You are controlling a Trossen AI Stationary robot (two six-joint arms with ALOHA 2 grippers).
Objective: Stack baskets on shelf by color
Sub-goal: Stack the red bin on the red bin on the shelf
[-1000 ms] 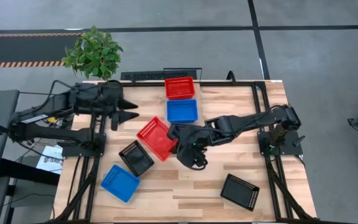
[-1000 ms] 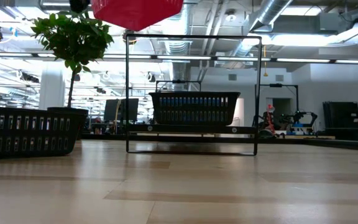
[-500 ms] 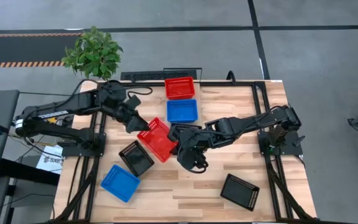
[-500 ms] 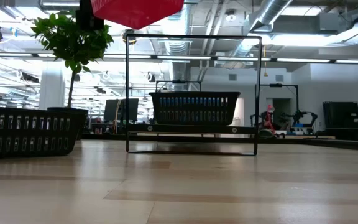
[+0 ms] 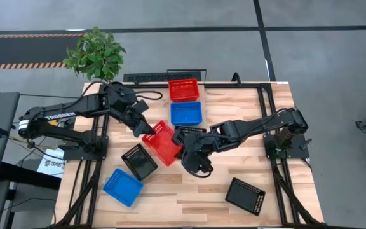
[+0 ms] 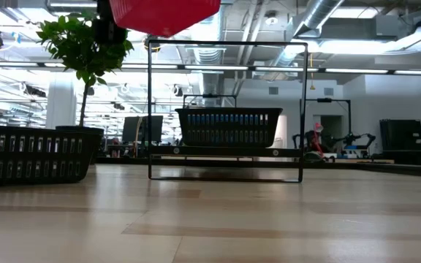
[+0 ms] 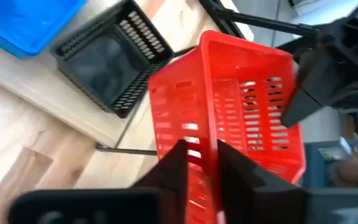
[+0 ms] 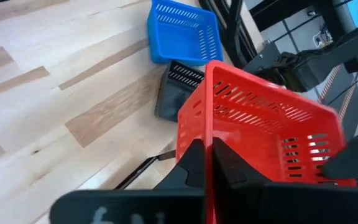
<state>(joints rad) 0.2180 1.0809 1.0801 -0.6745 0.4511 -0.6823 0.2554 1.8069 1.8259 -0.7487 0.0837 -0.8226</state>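
Progress is partial: red basket (image 5: pixel 184 90) and blue basket (image 5: pixel 186 113) lie near the far edge, unstacked. Right gripper (image 5: pixel 182 150) pinches the rim of the lifted red basket (image 5: pixel 161 141) and left gripper is closing on the opposite rim; two black baskets (image 5: pixel 138 161) and another blue basket (image 5: pixel 122 187) remain loose.

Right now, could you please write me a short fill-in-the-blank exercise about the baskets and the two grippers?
1. The left gripper is closing on, and the right gripper grips, the rim of one raised ____ basket.
2. Against the table's far edge a red basket sits beside a ____ one.
3. Near the table's front right corner lies a lone ____ basket.
4. The leafy plant stands off the table's far ____ corner.

Missing words: red; blue; black; left
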